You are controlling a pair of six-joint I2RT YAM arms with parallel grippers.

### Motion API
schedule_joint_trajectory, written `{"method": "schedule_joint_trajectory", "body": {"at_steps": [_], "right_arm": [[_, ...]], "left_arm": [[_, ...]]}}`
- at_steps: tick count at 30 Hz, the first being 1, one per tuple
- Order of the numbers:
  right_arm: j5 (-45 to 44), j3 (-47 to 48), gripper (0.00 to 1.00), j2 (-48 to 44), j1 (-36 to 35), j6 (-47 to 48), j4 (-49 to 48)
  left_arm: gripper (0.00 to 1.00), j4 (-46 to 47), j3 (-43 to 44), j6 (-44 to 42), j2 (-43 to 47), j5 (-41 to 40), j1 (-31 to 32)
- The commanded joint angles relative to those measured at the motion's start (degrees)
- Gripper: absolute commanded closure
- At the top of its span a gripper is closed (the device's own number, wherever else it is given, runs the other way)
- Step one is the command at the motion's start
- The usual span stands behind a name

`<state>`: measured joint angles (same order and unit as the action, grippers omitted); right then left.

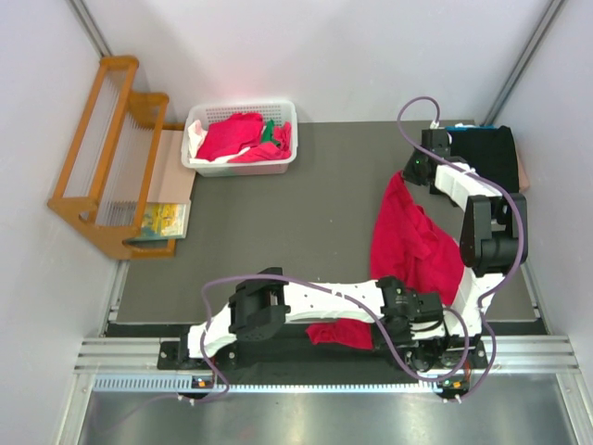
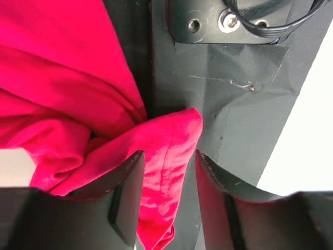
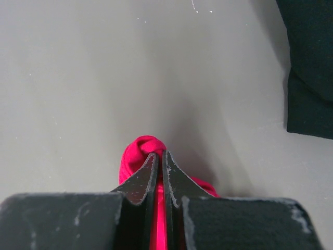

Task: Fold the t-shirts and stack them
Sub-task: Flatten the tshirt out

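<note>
The right gripper [image 3: 159,154] has its jaws pressed together on a small bunched knot of the red t-shirt [image 3: 141,148], held up over the far right part of the table [image 3: 78,78]. The left gripper [image 2: 169,161] is spread. A doubled hem of the same shirt lies between its fingers [image 2: 127,200] without being squeezed, low over the table's near edge, right of centre.

The right-hand pinch looks thin: it takes only a nub of cloth, so a firm pull to spread the shirt could probably drag the fabric out of it. If the left gripper comes together where it stands, it may catch two layers or only the tip of the hem, and the shirt would then open twisted rather than flat. A loose tail also spills past the table's near edge, under the left arm, where it could snag on the bases or the cables.

The shirt is bright crimson, soft and heavily creased, strung as a rumpled band between the two grippers, with no sleeve or collar plainly readable. A black t-shirt [image 1: 486,153] lies at the table's far right corner. More red shirts [image 1: 232,134] sit heaped in the white basket [image 1: 208,167] at the table's far left
</note>
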<state>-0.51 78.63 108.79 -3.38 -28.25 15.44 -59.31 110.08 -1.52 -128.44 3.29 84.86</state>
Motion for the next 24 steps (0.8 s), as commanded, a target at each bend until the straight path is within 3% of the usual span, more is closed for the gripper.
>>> {"method": "schedule_joint_trajectory", "body": {"at_steps": [1, 3, 8, 15, 20, 24], "right_arm": [[0.3, 0.0, 1.00, -3.9, -0.4, -0.5, -2.5], [0.3, -0.2, 1.00, -4.3, -0.5, -0.5, -2.7], [0.3, -0.2, 1.00, -4.3, -0.4, -0.8, -2.9], [1.7, -1.2, 1.00, -4.8, -0.5, -0.9, -3.2], [2.8, -1.0, 1.00, -5.3, -0.5, -0.8, -3.3], [3.4, -0.3, 1.00, -4.9, -0.5, -0.8, -3.4]], "left_arm": [[0.54, 3.6, 1.4, 1.3, -6.9, -5.4, 0.7], [0.62, 3.6, 1.3, 1.2, -7.2, -5.0, 0.7], [1.00, 3.7, 1.2, 0.7, -9.1, -5.0, 0.6], [1.00, 3.8, 1.2, 0.9, -10.3, -5.8, 0.5], [1.00, 3.6, 0.7, -0.4, -4.4, -5.1, -3.3], [0.70, 4.6, -5.2, -6.3, 3.9, -5.4, 0.0]]}}
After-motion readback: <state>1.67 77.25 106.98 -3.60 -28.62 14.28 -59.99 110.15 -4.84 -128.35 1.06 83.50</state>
